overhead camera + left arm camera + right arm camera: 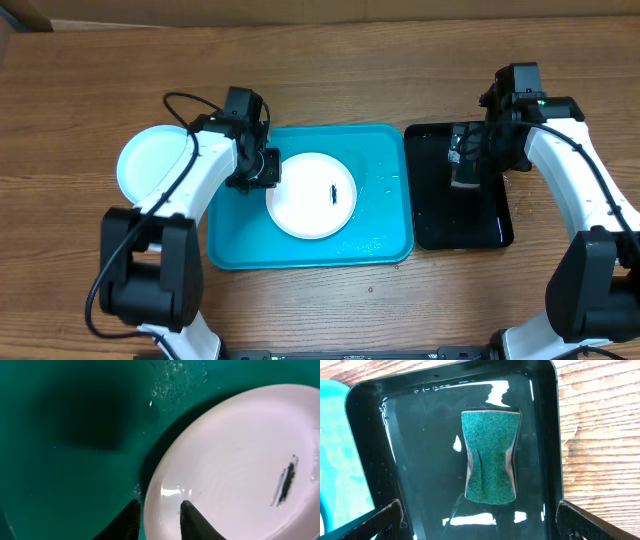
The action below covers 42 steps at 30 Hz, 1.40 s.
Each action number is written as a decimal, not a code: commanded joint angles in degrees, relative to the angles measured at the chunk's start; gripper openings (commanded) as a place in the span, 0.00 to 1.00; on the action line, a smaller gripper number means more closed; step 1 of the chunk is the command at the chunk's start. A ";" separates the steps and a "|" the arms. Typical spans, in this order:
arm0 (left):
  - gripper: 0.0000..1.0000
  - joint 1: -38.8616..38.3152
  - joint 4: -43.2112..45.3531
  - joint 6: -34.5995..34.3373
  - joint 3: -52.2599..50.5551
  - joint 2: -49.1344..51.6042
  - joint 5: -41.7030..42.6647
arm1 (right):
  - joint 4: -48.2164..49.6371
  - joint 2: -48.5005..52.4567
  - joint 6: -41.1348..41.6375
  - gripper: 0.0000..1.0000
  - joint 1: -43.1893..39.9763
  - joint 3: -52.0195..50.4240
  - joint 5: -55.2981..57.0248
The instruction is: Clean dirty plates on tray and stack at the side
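Note:
A white plate with a dark smudge lies in the middle of the turquoise tray. My left gripper is at the plate's left rim. One finger is outside the edge and the other finger is on the plate's face, closing on the rim. A pale blue plate rests on the table left of the tray. The yellow-green plate is out of view. My right gripper hangs open above a green sponge, apart from it.
The sponge lies in a narrow black tray holding shallow water, right of the turquoise tray. Water drops dot the turquoise tray's right side. Bare wooden table surrounds both trays.

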 commanded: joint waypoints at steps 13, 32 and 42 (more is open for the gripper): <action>0.22 -0.02 2.91 1.25 -3.58 2.49 1.60 | 0.11 -0.31 0.02 1.00 -0.11 0.31 0.37; 0.06 -0.02 0.70 -10.16 -3.63 2.51 0.57 | 0.13 -0.31 0.02 1.00 -0.11 0.31 0.37; 0.15 -0.02 0.98 -10.12 -3.63 2.51 0.44 | 0.11 -0.31 0.02 1.00 -0.11 0.31 0.37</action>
